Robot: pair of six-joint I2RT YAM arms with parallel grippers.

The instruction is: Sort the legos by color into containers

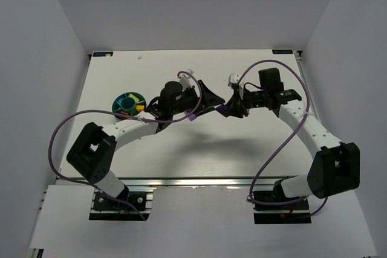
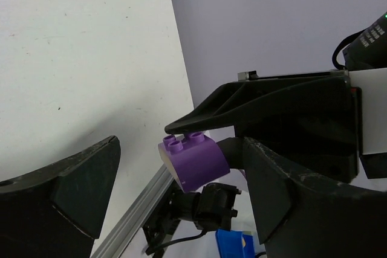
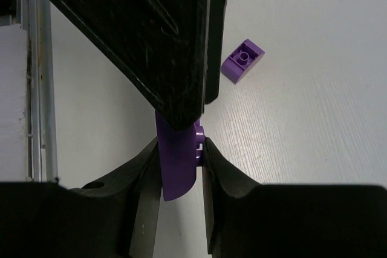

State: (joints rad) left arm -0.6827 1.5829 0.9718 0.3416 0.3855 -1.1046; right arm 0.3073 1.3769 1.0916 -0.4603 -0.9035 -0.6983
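My right gripper [image 3: 180, 149] is shut on a purple lego [image 3: 177, 167] and holds it above the table near the middle [image 1: 222, 110]. My left gripper [image 2: 181, 170] is open, its two fingers wide apart on either side of that same purple lego [image 2: 193, 161], not touching it. In the top view the left gripper [image 1: 211, 101] and the right gripper [image 1: 228, 108] meet tip to tip. A second purple lego [image 3: 243, 60] lies on the table below. The round teal bowl [image 1: 119, 97] sits at the left with lime green and orange pieces in its compartments.
Purple cables loop from both arms over the table. The table's aluminium rail [image 2: 136, 209] runs under the left gripper's view. White walls close in the table on the left, right and far sides.
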